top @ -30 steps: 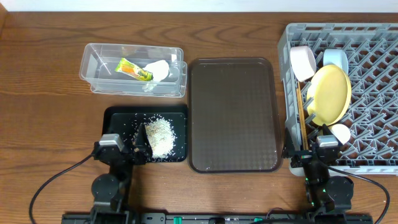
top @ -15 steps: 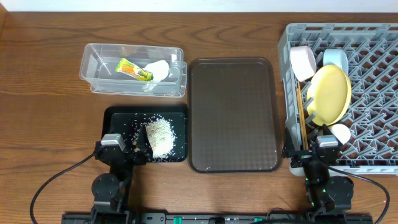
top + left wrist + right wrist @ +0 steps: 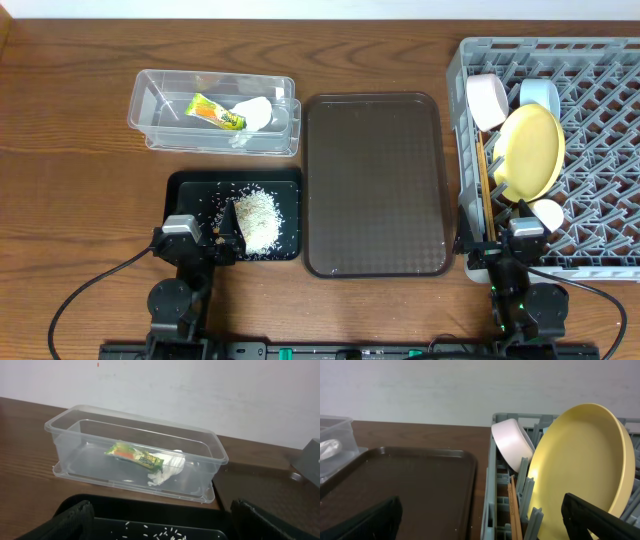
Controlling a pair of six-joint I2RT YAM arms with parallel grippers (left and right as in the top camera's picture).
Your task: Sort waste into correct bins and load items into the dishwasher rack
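Fingers: left fingers and right fingers spread, empty.
Waste: wrapper, napkin in tub; rice in black tray, split by kind.
Dishes: plate propped on edge by rack pegs.

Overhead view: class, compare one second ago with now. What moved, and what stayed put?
The left gripper stayed put, over the black tray; it took hold of nothing and released nothing. The rice, the wrapper and napkin in the clear tub, and the yellow plate in the rack stayed as they were.
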